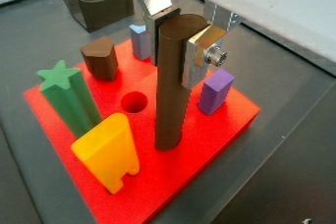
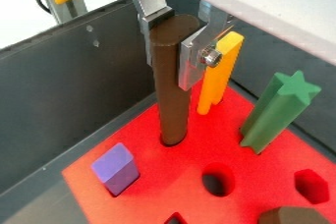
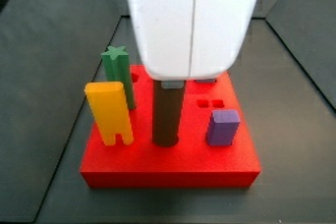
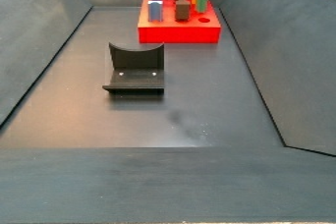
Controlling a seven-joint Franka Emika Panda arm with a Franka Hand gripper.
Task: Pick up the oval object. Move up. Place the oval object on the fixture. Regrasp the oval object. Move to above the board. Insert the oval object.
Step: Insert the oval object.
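The end effector [image 1: 178,31] stands over the red board [image 1: 197,144], its silver fingers [image 2: 197,43] pinching the top of a tall dark brown peg [image 1: 171,85], which is the oval object of the task. In both wrist views the peg stands upright, and its lower end meets the board's top between the yellow peg [image 1: 108,151] and the purple block [image 1: 215,90]. In a wrist view the foot of the peg [image 2: 171,90] seems to have entered a hole, though how deep it sits cannot be told. A side view shows the same: the brown peg [image 3: 167,115] rises from the board [image 3: 171,164] below the white body of the arm, with the yellow peg [image 3: 108,115] and green star peg [image 3: 118,68] on one side and the purple block [image 3: 223,128] on the other.

The fixture [image 4: 134,71] sits bare on the dark floor, well apart from the board [image 4: 178,31]; nothing rests in its notch. Another shorter brown peg [image 1: 100,59] and a blue one [image 1: 140,41] stand on the board, and a round hole [image 1: 133,100] is open.

Judging from this, the pickup, the stop at the fixture, the regrasp and the move over the board are done. Insertion is under way or nearly finished; what seems left is seating the peg fully and letting go.
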